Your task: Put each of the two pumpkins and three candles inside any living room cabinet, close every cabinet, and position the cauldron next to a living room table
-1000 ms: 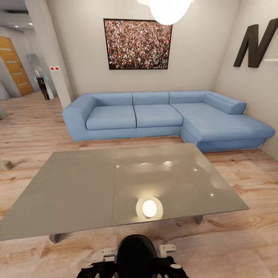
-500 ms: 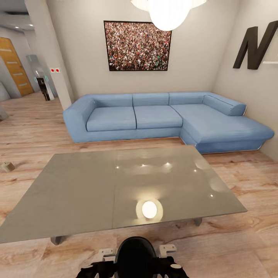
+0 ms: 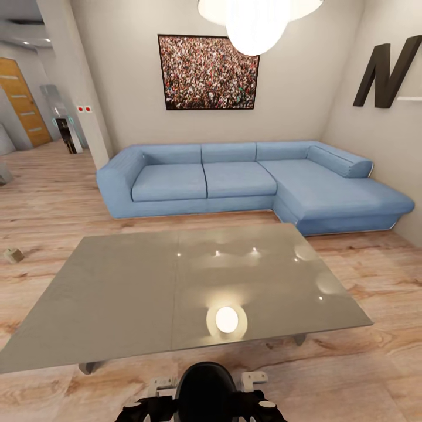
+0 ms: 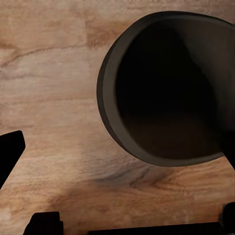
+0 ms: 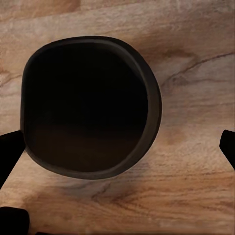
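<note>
The low grey table [image 3: 117, 293] with a glossy top stands right in front of me in the head view, with nothing on it. In the left wrist view my left gripper [image 4: 121, 182] is open over the wood floor, its dark fingertips [image 4: 11, 149] far apart. My right gripper [image 5: 119, 147] is open the same way. Below each hangs a dark, round, hollow shape [image 4: 166, 88] [image 5: 88, 105]; I cannot tell whether it is the cauldron or part of my own body. The pumpkins, two of the candles and the cabinet are out of view.
A blue corner sofa [image 3: 234, 179] runs along the far wall behind the table, under a framed crowd picture [image 3: 208, 71]. A white globe lamp [image 3: 255, 23] hangs overhead. A small pale candle [image 3: 13, 255] lies on the floor at left. Open wood floor leads left toward a hallway.
The whole head view has shifted slightly: sofa, picture and lamp sit a little lower and the table's far edge looks a little farther. Nothing in the room has moved.
</note>
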Motion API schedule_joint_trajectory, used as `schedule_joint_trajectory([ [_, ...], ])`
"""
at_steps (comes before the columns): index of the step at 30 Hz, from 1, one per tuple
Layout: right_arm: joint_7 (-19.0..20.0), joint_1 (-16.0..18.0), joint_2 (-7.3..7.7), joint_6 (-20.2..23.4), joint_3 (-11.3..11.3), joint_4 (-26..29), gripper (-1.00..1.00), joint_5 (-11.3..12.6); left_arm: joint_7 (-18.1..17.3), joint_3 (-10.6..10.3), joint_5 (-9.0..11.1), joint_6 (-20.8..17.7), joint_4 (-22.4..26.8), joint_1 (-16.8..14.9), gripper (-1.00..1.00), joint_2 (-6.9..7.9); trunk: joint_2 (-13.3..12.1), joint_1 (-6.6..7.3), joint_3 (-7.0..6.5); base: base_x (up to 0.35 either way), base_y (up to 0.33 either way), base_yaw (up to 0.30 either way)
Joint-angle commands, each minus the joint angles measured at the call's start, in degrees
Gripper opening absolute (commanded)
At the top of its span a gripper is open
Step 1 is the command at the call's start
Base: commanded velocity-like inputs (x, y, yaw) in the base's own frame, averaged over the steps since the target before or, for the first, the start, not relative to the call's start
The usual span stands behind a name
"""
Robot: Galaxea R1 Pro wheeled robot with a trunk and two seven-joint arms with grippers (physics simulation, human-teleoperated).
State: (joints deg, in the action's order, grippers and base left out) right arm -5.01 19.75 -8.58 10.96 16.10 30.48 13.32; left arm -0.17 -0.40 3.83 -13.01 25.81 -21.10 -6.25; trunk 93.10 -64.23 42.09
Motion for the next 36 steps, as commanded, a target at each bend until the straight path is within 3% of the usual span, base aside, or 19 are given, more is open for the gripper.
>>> schedule_joint_trajectory([
  [1, -0.5, 0.0, 0.06, 0.4, 0.4, 0.1, 1.0, 0.6, 0.0, 0.0, 0.4, -0.3, 0.1, 0.0, 1.0, 0.01, -0.4, 0.23, -0.14, 0.0, 0.0, 0.0],
  [10, -0.5, 0.0, 0.12, 0.9, 0.1, 0.1, 1.0, 0.6, 0.1, 0.0, 0.5, -0.5, -0.1, 0.0, 1.0, 0.09, -4.0, 2.21, -1.75, 0.0, 0.0, 0.0],
  [16, -0.5, 0.0, 0.09, 4.5, -0.1, 0.1, 1.0, 0.9, 0.3, 0.0, 0.7, -0.6, -0.5, 0.0, 1.0, 0.09, -6.4, 3.53, -2.83, -0.001, 0.0, 0.0],
  [25, -0.5, 0.0, 0.1, 6.3, -0.3, -0.2, 1.0, 1.1, 0.4, 0.0, 0.8, -0.7, -0.5, -0.1, 1.0, 0.17, -10.0, 5.5, -4.44, -0.189, 0.0, 0.0],
  [36, -0.5, 0.0, 0.13, 7.6, -0.4, -0.5, 1.0, 1.2, 1.0, 0.3, 0.8, -0.6, -0.4, -0.1, 1.0, 0.27, -14.4, 7.92, -6.42, -0.019, 0.0, 0.0],
])
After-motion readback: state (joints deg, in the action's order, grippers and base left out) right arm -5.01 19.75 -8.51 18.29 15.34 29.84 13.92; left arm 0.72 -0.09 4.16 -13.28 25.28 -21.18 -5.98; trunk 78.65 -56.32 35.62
